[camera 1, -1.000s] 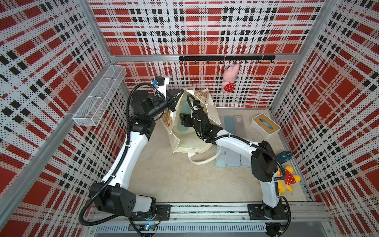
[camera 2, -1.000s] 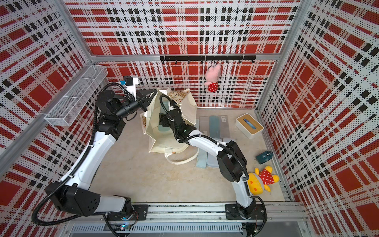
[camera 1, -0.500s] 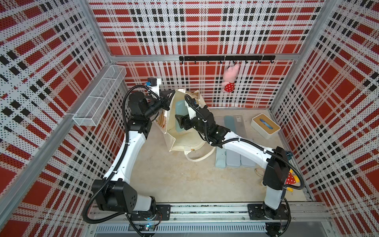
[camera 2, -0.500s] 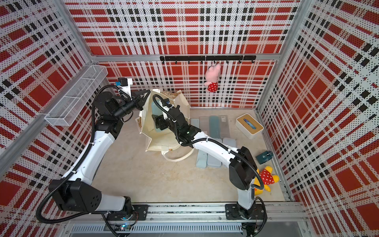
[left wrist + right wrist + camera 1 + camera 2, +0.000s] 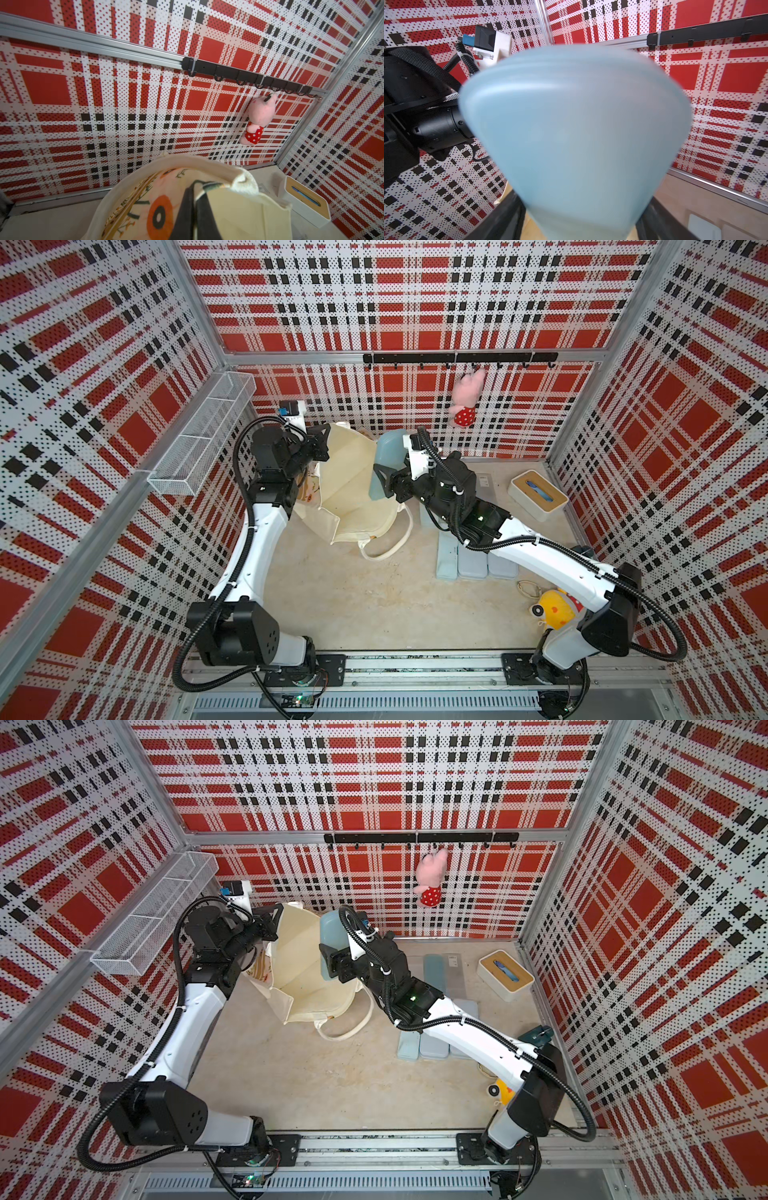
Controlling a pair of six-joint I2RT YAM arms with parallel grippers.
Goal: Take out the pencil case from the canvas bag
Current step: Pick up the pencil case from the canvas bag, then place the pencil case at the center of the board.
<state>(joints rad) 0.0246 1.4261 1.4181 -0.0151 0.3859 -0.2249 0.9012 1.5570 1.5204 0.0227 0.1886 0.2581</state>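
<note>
The cream canvas bag (image 5: pixel 353 493) (image 5: pixel 307 969) stands open at the back of the table, its printed face showing in the left wrist view (image 5: pixel 158 209). My left gripper (image 5: pixel 322 439) (image 5: pixel 274 915) (image 5: pixel 196 187) is shut on the bag's far left rim and holds it up. A light blue pencil case (image 5: pixel 388 445) (image 5: pixel 330 928) (image 5: pixel 575 135) sits upright in my right gripper (image 5: pixel 388 483) (image 5: pixel 332 965) (image 5: pixel 579 218), whose jaws close on its lower end. The case is over the bag's right rim, most of it above the mouth.
Several pale blue cases (image 5: pixel 473 564) lie on the table right of the bag. A white box with a wooden lid (image 5: pixel 538 495) stands at the back right. A pink plush (image 5: pixel 467 400) hangs from the hook rail, a yellow plush (image 5: pixel 555 608) lies front right, and a wire basket (image 5: pixel 203 435) is on the left wall.
My right gripper has risen from inside the bag with the pencil case in it. My left gripper has pulled the bag's rim down and to the left.
</note>
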